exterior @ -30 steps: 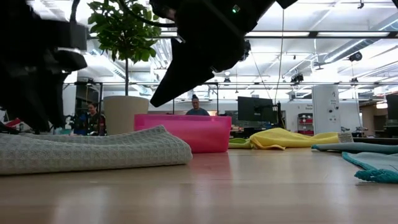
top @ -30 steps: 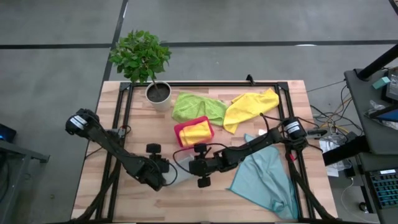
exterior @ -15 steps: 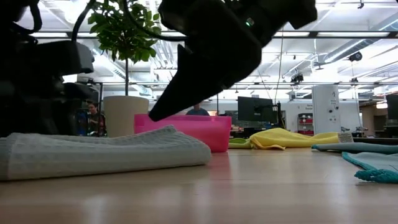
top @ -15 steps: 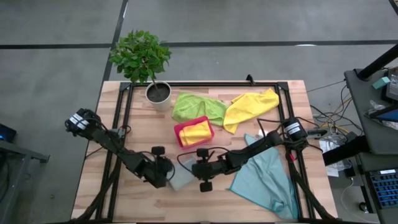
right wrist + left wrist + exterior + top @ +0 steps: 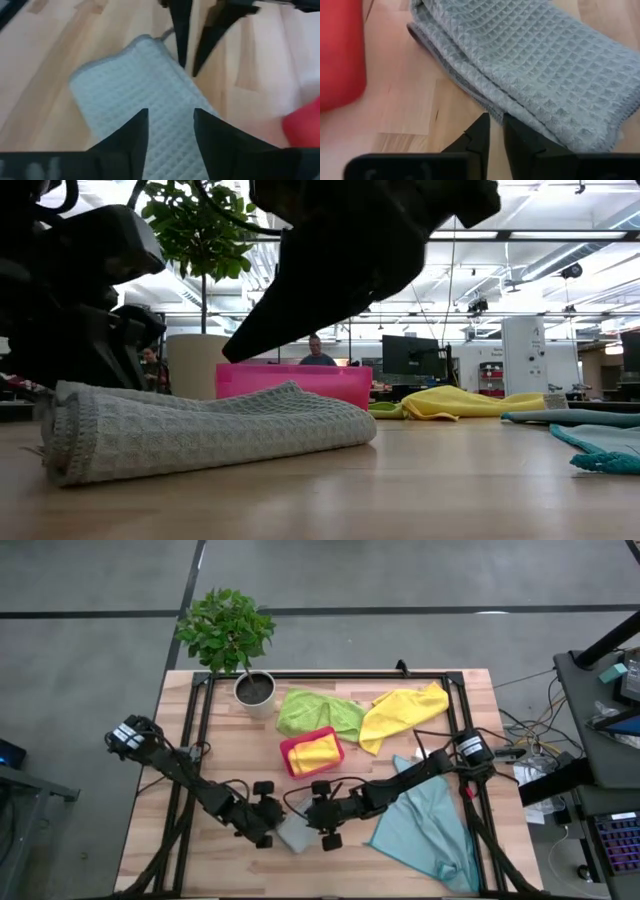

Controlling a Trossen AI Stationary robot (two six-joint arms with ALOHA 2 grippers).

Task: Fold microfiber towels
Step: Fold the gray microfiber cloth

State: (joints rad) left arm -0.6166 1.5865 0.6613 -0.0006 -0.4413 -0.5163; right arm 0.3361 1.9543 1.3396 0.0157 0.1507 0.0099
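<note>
One folded grey towel (image 5: 294, 832) lies at six o'clock on our surface (image 5: 230, 750). Our left gripper (image 5: 495, 131), nearly pressed together, touches its edge. Our right gripper (image 5: 170, 125) is spread over it.

1. Pale grey towel (image 5: 540, 65): waffle-textured, folded into layers, lying flat on the tabletop (image 5: 395, 100) of light wood.
2. Left hand (image 5: 496, 135): its two dark fingers stand close together with a narrow gap, their tips at the towel's stitched near edge.
3. Red object (image 5: 340, 50): blurred, at one border of the view, apart from the towel.
</note>
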